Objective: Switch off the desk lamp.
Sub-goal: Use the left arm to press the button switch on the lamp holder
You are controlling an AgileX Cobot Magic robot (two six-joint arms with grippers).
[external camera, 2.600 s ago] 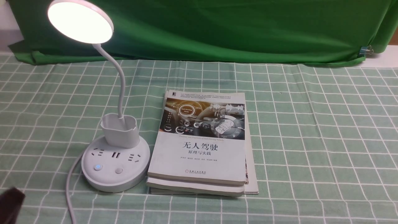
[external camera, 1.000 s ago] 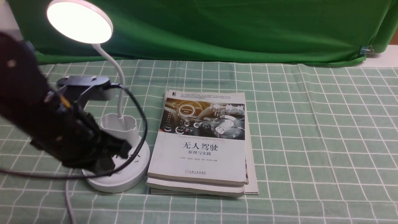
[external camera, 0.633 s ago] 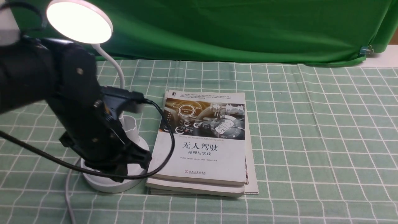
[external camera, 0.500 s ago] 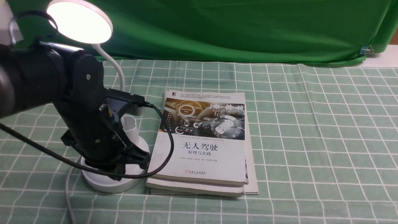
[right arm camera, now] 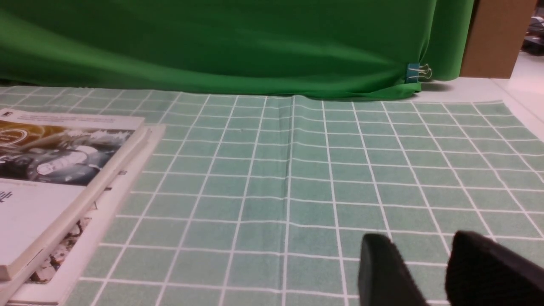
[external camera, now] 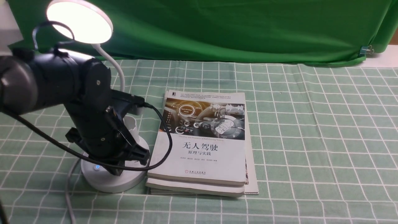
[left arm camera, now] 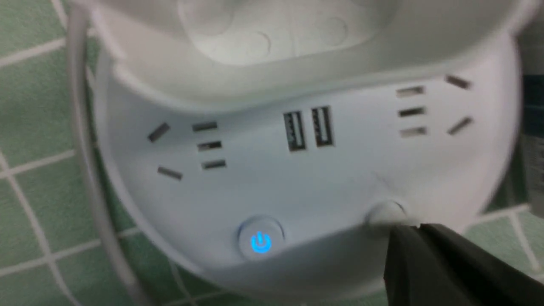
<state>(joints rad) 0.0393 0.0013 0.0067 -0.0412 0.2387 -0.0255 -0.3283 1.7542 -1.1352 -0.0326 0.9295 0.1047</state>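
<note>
White and lit, the desk lamp (external camera: 108,184) stands upright on the bench (external camera: 311,140), directly under my left hand (left arm camera: 418,228), the nearer one, fingers closed, tips over or at its unlit button (left arm camera: 386,211); contact I can't tell. The blue-lit button (left arm camera: 260,240) lies just to their left. My right hand (right arm camera: 418,250) is parted. I count one lamp, two buttons, two hands

Prob. lab/test stn: robot arm (external camera: 90,118), green backdrop (external camera: 217,31) clipped behind gridded tablecloth (external camera: 311,124).
</note>
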